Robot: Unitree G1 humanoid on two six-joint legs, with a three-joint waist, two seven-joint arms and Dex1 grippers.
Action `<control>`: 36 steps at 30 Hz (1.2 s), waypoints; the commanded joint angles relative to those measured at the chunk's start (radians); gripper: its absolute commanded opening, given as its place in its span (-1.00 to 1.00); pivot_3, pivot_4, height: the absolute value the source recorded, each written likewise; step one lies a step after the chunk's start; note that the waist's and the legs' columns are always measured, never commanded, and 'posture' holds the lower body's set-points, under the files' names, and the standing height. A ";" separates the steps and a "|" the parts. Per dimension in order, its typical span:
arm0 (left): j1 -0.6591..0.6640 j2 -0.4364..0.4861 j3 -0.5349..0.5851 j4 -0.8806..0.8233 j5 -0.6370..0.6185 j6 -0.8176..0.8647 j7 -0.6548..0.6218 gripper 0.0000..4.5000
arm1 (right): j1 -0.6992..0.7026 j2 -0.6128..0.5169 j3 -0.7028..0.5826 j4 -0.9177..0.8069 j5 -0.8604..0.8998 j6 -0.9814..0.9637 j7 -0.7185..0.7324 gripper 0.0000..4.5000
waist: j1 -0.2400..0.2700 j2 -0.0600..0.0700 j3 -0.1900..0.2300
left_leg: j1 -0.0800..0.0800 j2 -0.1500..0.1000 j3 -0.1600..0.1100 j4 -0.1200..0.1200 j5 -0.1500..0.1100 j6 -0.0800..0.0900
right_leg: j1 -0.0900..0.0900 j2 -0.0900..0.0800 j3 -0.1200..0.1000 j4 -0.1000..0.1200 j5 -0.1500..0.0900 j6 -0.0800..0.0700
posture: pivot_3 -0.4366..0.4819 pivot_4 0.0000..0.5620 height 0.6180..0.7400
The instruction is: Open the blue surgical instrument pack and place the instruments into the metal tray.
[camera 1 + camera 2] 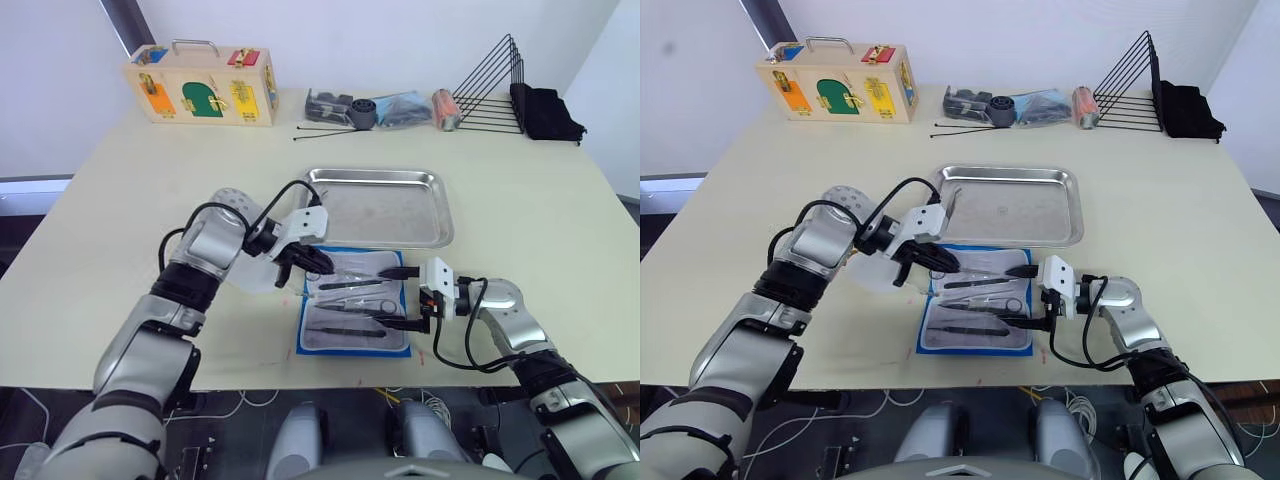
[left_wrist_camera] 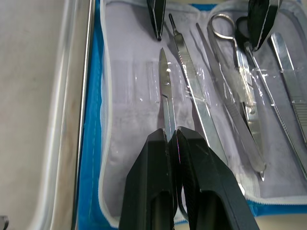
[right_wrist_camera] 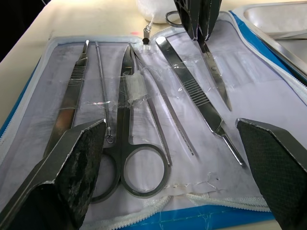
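Now, starting from the table's left side, we see our left gripper at the left edge of the blue surgical instrument pack, which lies unzipped and flat near the table's front edge, clear inner side up. Its two fingers are pinched tight on one slim pointed instrument, gripped at the handle end with the tip pointing across the pack toward the right gripper. The other instruments lie side by side under clear straps, their long axes running across the pack from left to right: scissors, forceps, a thin probe. Just behind the pack sits the metal tray, its front rim almost touching the pack's back edge. So the tray lies straight beyond the held piece, and we judge the left arm the nearer carrier. At the pack's right edge, our right gripper stands spread wide, one finger at each side of the row, holding nothing.
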State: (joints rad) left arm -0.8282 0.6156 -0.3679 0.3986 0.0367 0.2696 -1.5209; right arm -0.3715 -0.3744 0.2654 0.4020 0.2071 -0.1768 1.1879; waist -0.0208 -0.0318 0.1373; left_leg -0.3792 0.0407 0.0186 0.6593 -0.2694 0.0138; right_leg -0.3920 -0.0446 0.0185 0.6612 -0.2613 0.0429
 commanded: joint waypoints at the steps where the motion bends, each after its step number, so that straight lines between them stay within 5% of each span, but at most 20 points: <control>1: -0.046 0.014 -0.006 -0.040 -0.001 0.022 -0.022 -0.97 | 0.045 0.001 0.038 0.086 -0.073 0.034 -0.029 1.00 | 0.000 0.000 0.000 | 0.000 0.000 0.000 0.000 0.000 0.000 | 0.000 0.000 0.000 0.000 0.000 0.000 | -0.05 -0.47 1.00; 16: -0.064 0.080 -0.032 -0.088 -0.010 0.061 -0.079 -0.97 | 0.054 0.003 0.038 0.082 -0.072 0.033 -0.036 1.00 | -0.009 0.000 0.000 | 0.000 0.000 -0.001 0.000 0.000 0.000 | 0.000 0.000 0.000 0.000 0.000 0.000 | -0.05 -0.47 1.00; 25: -0.019 0.195 0.001 -0.153 -0.046 0.070 -0.092 -0.97 | 0.051 0.009 0.039 0.085 -0.072 0.033 -0.037 1.00 | -0.012 0.000 0.000 | 0.000 0.000 -0.001 0.000 0.000 0.000 | 0.000 0.000 0.000 0.000 0.000 0.000 | -0.05 -0.47 1.00; 31: 0.019 0.286 0.038 -0.218 -0.123 0.124 -0.093 -0.97 | 0.051 0.010 0.040 0.086 -0.073 0.034 -0.032 1.00 | -0.014 -0.001 0.000 | 0.000 0.001 -0.001 0.000 0.000 0.000 | 0.000 0.000 0.000 0.000 0.000 0.000 | -0.05 -0.47 1.00; 36: 0.012 0.267 0.142 -0.247 -0.236 0.257 -0.025 -0.97 | 0.048 0.009 0.038 0.089 -0.072 0.035 -0.027 1.00 | -0.014 -0.001 0.000 | 0.000 0.001 -0.001 0.000 0.000 0.000 | -0.001 0.000 0.000 0.000 0.000 0.000 | -0.05 -0.47 1.00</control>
State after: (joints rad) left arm -0.7950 0.8913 -0.2969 0.1841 -0.1426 0.4641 -1.5612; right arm -0.3694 -0.3569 0.2637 0.4016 0.2010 -0.1786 1.1698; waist -0.0349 -0.0328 0.1378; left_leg -0.3793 0.0413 0.0174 0.6593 -0.2694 0.0138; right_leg -0.3924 -0.0444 0.0182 0.6615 -0.2614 0.0428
